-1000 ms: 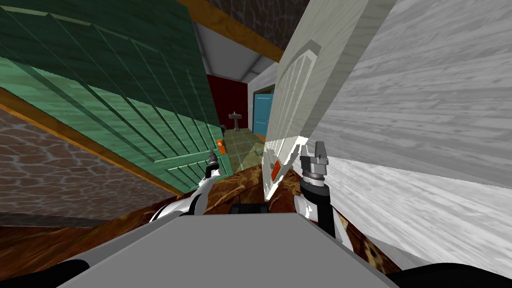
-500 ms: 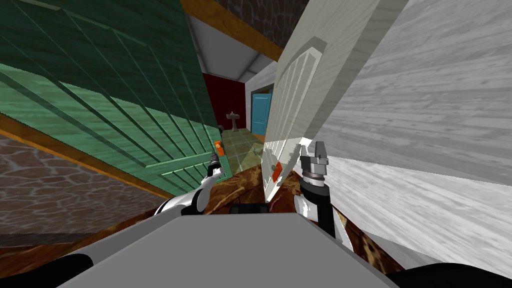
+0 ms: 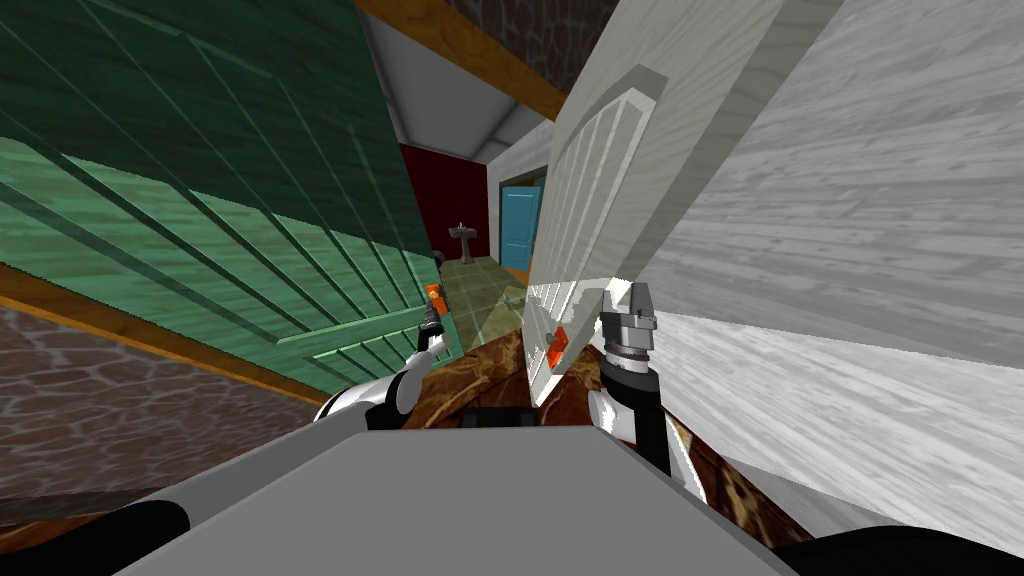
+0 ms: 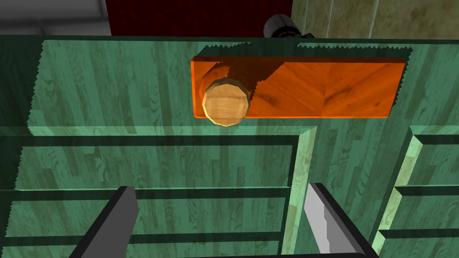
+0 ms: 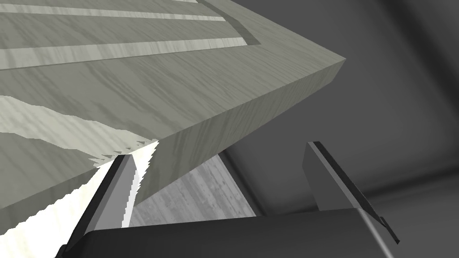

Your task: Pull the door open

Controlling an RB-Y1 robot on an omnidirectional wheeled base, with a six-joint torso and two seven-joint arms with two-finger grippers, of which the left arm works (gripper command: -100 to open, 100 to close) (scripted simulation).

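Observation:
A green panelled door (image 3: 250,250) stands ajar on my left, with an orange plate (image 4: 313,89) and a round wooden knob (image 4: 225,103) near its free edge. My left gripper (image 4: 220,186) is open and close to the door face. It sits a little short of the knob, and the knob is outside its fingers. In the head view the left gripper (image 3: 432,322) is just below the orange plate (image 3: 434,293). My right gripper (image 3: 640,300) is raised and open beside a white door (image 3: 590,200). That white door's corner edge (image 5: 251,112) sits beyond the open fingers of the right gripper (image 5: 219,151).
The white door carries its own orange plate (image 3: 556,347). Between the two doors a narrow gap leads over brown floor (image 3: 480,365) to a tiled room with a pedestal sink (image 3: 462,238) and a blue door (image 3: 522,225). A grey plank wall (image 3: 850,300) runs along my right.
My left gripper has crept up closer to the orange plate on the green door. The view has shifted slightly. The right arm has not moved.

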